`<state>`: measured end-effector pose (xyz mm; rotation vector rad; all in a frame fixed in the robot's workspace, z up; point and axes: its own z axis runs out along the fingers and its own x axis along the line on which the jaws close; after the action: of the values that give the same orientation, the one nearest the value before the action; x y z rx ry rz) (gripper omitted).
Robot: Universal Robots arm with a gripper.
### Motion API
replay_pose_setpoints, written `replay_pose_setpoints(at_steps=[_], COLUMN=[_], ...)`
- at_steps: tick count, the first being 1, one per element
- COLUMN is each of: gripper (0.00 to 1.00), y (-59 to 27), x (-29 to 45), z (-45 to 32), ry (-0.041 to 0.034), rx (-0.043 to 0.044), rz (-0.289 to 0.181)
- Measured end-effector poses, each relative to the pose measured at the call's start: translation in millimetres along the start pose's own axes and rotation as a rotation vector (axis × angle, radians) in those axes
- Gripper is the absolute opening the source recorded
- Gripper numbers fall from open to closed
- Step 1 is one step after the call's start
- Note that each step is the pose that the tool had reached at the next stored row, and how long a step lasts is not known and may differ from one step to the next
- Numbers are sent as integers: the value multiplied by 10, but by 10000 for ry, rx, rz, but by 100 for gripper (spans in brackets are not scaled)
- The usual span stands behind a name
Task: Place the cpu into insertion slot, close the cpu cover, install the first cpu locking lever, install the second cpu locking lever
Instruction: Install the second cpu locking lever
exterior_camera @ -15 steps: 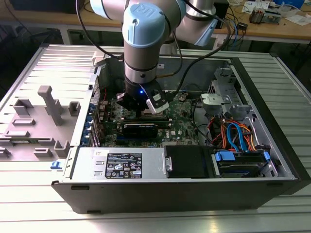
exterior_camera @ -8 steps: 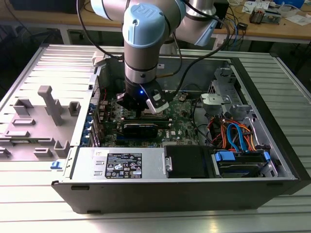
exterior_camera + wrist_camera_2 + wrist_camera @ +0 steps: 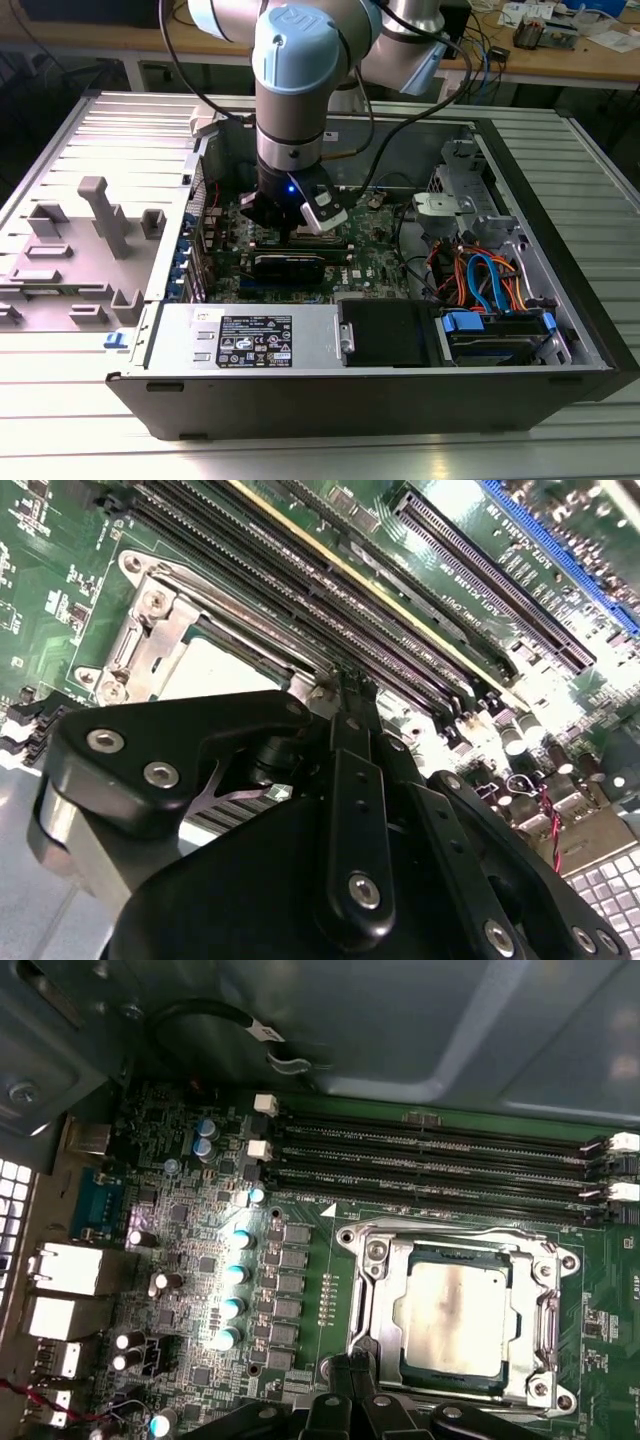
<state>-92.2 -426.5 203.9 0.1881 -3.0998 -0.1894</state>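
A ribbed metal surface (image 3: 590, 150) carried the open computer case (image 3: 400, 400), and the arm (image 3: 300, 80) reached down into it. In the first wrist view the claw (image 3: 350, 1388) hung low over the green motherboard (image 3: 180, 1220), its fingers clenched together with nothing visible between them. Its tips stood right at the near edge of the insertion slot (image 3: 542, 1388). Just beyond the claw the cpu (image 3: 455, 1315) lay flat in that slot. The cpu cover (image 3: 450, 1248) seemed folded down around it, framing its grey top. Farther out ran the long memory slots (image 3: 430, 1165).

We judged placing and covering done, and the first locking lever the step in hand. We could not tell whether either lever was latched. That step, we reckoned, called for a fine, steady press along the slot's edge without scraping the board.
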Motion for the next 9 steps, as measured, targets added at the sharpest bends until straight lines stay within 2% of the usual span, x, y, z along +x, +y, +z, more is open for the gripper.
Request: replay_pose_setpoints(at_steps=[4, 9], gripper=[11, 11], y=[14, 14], x=[3, 3], z=[-93, -94], ry=[7, 9], rx=[14, 15], rz=[-6, -21])
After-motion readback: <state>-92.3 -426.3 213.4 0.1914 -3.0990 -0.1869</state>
